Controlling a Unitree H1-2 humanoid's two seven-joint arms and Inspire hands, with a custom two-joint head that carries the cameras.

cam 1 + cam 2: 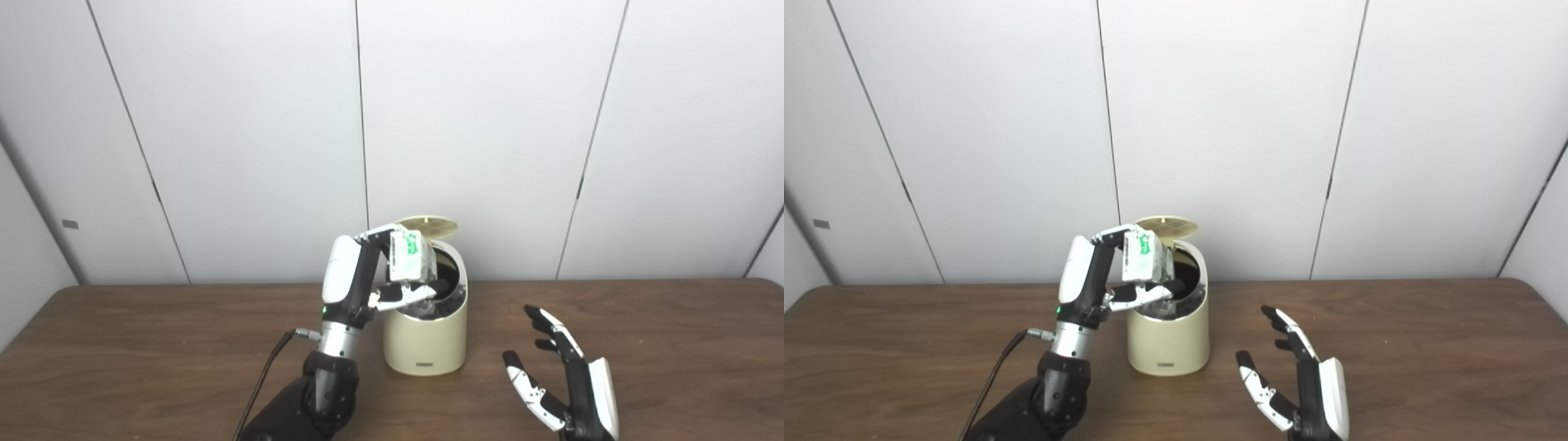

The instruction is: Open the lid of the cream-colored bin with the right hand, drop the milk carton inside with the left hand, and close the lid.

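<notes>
From the left eye, we hold the milk carton (411, 256) pinched between the fingers and thumb of our left hand (373, 278), poised over the open mouth of the cream-colored bin (425, 334), which stands on the wooden table (122, 343) near its far edge. The lid (427, 226) is tipped up at the back of the bin, so by our reckoning the opening step is done; the carton is not yet released, and both the drop and the closing of the lid remain. Our right hand (566, 383) rests low beside the bin and apart from it, fingers spread, holding nothing. From the right eye, the same scene reads a little shifted: the carton (1146, 257) sits tilted at the bin's (1168, 337) near-left rim, its lower end just at the dark opening, the left hand (1111, 275) clamped on it, while the right hand (1304, 386) lies splayed on the bin's right with the lid (1165, 225) raised. We count one bin, one lid, one carton, two hands, and one black cable (995, 367) trailing from the left wrist.
</notes>
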